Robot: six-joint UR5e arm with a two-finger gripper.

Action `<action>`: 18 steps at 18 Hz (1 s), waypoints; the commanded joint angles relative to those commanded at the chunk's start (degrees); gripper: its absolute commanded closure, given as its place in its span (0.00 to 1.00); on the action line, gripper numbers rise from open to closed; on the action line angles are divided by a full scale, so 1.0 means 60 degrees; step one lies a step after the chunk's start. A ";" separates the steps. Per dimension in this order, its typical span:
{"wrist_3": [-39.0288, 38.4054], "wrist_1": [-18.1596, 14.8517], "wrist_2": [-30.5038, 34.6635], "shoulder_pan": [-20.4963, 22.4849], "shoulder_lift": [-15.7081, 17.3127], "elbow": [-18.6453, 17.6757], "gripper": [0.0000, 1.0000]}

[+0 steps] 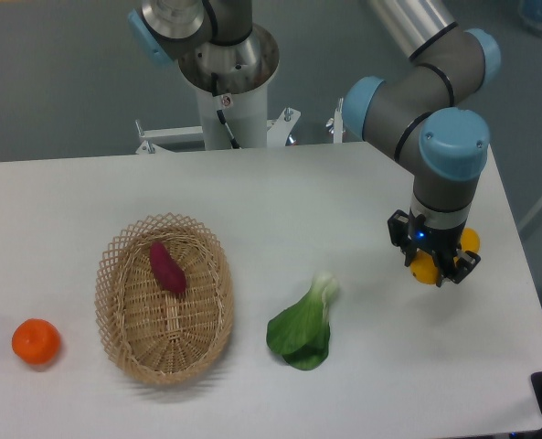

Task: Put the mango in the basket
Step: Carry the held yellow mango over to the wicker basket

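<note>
The mango (423, 270) is a yellow-orange fruit at the right of the white table, mostly hidden under my gripper; its two ends show at the lower left and upper right of the gripper. My gripper (435, 259) points straight down over the mango's middle, with a finger on each side of it. I cannot tell whether the fingers press on the fruit. The wicker basket (115, 274) stands at the left of the table, well away from the gripper, with a dark red-purple sweet potato (167, 267) lying inside it.
A round orange tangerine (37, 341) lies left of the basket near the table's front. A green leafy bok choy (302, 327) lies between the basket and the gripper. The robot's base (227, 82) stands behind the table. The table's right edge is close to the mango.
</note>
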 joint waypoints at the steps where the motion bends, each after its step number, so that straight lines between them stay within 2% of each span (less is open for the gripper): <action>1: 0.0000 0.0000 0.0000 -0.0029 0.0015 -0.0029 0.47; 9: -0.0204 0.0132 -0.0205 -0.0702 0.0321 -0.0482 0.46; 13: -0.0642 0.0249 -0.0483 -0.1361 0.0717 -0.0732 0.46; 15: -0.1169 0.0322 -0.0527 -0.1829 0.0732 -0.0718 0.46; 18: -0.1581 0.0760 -0.0513 -0.2430 0.0689 -0.0733 0.46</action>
